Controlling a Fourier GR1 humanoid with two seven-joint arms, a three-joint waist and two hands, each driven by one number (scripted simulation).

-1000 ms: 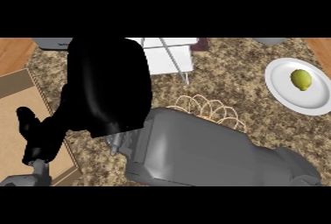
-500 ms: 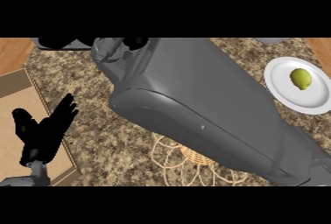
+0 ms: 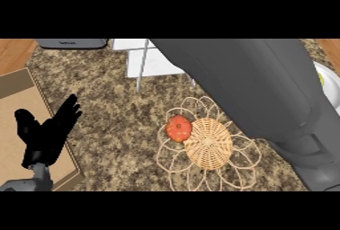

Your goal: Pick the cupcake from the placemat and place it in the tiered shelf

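The cupcake (image 3: 178,128) shows as a small red-orange round thing on the left part of the woven wicker placemat (image 3: 209,146), at the counter's middle. The tiered shelf (image 3: 149,60), white with thin metal legs, stands at the back, partly behind my right forearm (image 3: 266,99). That forearm crosses the view from the lower right to the top edge, and its hand is out of the picture. My left hand (image 3: 43,134) rests open at the left, fingers up, far from the cupcake.
A tan board (image 3: 16,105) lies under the left hand at the counter's left side. A grey appliance (image 3: 69,43) sits at the back left. A white plate's rim (image 3: 325,74) peeks out behind the right forearm.
My right forearm has swung further right and up, taking its hand out of the top of the view. The placemat and cupcake now show in full. The left hand has barely moved.
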